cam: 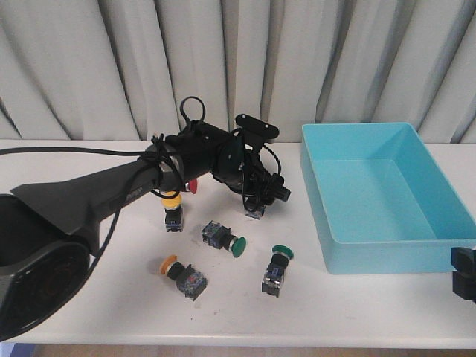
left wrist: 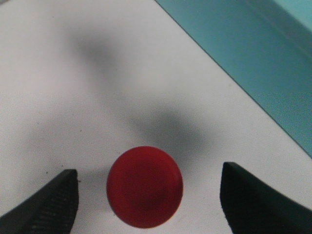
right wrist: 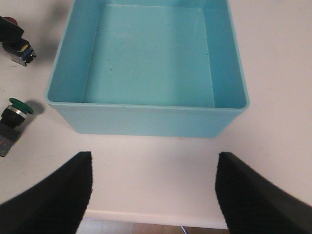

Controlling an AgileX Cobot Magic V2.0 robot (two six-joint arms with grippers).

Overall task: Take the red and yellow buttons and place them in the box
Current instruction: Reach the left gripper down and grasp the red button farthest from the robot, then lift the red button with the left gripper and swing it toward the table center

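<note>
My left gripper (cam: 260,201) is open and low over the table just left of the turquoise box (cam: 372,256). In the left wrist view its fingers (left wrist: 48,204) stand on either side of a red button cap (left wrist: 145,186) without touching it; the box wall (left wrist: 273,63) is close by. That button's black body (cam: 254,211) shows under the gripper. A second red cap (cam: 193,186) peeks out beneath the arm. Two yellow buttons (cam: 172,202) (cam: 170,263) lie on the table. My right gripper (cam: 465,274) (right wrist: 153,195) is open and empty before the box (right wrist: 146,119), which holds nothing.
Two green-capped buttons (cam: 238,246) (cam: 281,253) lie between the yellow ones and the box; one shows in the right wrist view (right wrist: 18,106). The left arm (cam: 111,190) spans the table's left half. The table's front edge (right wrist: 156,217) runs just under the right gripper.
</note>
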